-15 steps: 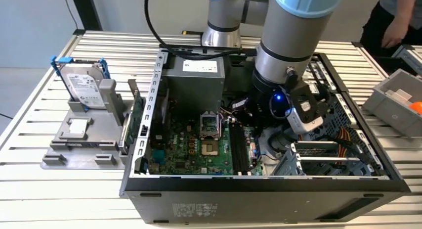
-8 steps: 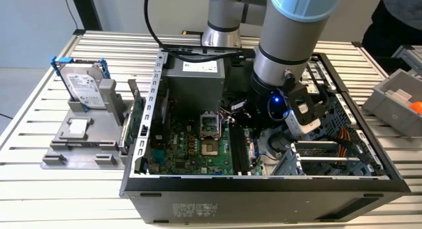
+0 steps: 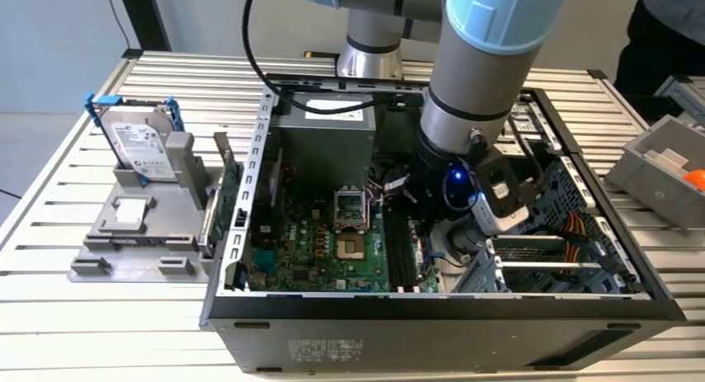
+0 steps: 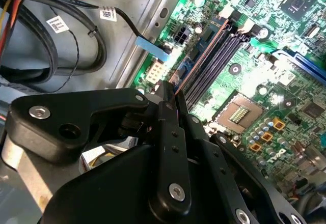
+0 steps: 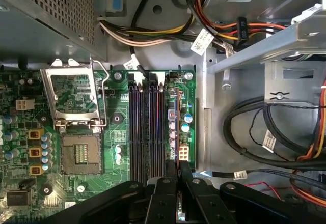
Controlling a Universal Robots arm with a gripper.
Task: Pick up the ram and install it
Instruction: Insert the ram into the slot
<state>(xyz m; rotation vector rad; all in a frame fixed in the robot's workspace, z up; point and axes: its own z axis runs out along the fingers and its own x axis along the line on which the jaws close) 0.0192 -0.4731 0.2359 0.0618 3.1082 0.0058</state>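
Standing open on the slatted surface (image 3: 66, 184), the computer case (image 3: 441, 316) takes up most of the exterior view, and the arm (image 3: 474, 85) reaches down into it from above. Inside lies the green motherboard (image 5: 117, 96), with its empty processor socket (image 5: 76, 155) and, just beside that, the row of dark memory slots (image 5: 147, 127). The claw (image 5: 179, 175) hangs over those slots, its black fingers (image 4: 170, 132) clamped together on the ram (image 4: 196, 63), which shows in the second wrist view as a thin edge running along the outermost slot. I judge the pick-up done and the seating step in hand; whether the stick is already down in the slot cannot be told. The next move calls for the stick's edge true along the slot and a straight, even push, since a tilt would jam it against the slot walls.
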